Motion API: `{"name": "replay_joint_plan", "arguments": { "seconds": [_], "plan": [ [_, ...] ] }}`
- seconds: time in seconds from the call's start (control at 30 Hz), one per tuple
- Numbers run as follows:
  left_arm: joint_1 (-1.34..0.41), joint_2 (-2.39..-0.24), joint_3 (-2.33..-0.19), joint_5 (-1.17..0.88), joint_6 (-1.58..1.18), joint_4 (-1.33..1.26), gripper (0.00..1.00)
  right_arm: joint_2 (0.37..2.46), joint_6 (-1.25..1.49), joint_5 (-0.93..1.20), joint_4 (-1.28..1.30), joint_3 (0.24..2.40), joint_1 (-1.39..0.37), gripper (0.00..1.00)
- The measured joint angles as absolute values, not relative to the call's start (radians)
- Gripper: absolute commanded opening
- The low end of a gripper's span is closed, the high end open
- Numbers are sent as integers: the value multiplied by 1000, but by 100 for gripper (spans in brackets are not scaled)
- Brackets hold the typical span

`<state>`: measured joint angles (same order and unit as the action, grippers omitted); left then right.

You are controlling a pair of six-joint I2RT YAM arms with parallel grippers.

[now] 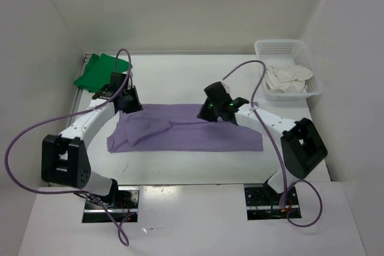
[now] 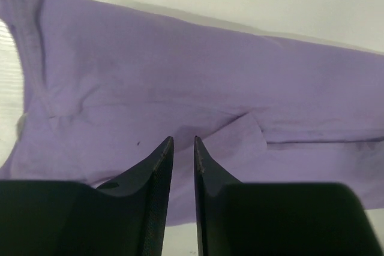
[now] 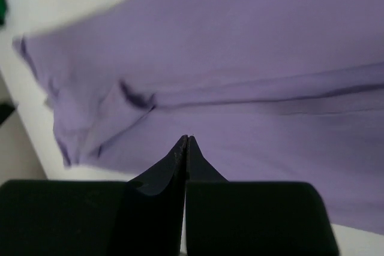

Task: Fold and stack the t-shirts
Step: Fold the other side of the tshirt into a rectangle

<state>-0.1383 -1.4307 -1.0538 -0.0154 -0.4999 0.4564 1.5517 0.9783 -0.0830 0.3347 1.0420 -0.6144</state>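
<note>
At far right, basket holds cream shirt; left end effector barely parted, right end effector clenched.

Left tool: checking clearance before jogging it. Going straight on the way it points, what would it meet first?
The left tool points at the lavender shirt spread below it, so it would probably meet that cloth first. How far above the cloth it hangs is unclear.
</note>
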Motion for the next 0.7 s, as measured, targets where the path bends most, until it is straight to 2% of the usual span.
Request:
{"name": "replay_joint_plan", "arguments": {
  "seconds": [0.23,0.3,0.37,0.47,0.57,0.7],
  "plan": [
    [-100,-1559,-1051,-65,-537,367,27,1781,929,59,245,1234,-763,1],
    [-74,-1589,-1047,-77,-551,343,27,1840,921,88,232,1287,-772,8],
    [-47,-1621,-1040,-90,-557,326,27,1899,915,104,225,1337,-776,9],
    [-14,-1662,-1018,-101,-562,311,27,1996,902,117,229,1431,-780,20],
    [6,-1696,-1003,-112,-577,309,27,2095,881,117,233,1525,-786,26],
    [8,-1706,-997,-122,-580,306,27,2157,865,113,245,1551,-792,34]
  ]
}}
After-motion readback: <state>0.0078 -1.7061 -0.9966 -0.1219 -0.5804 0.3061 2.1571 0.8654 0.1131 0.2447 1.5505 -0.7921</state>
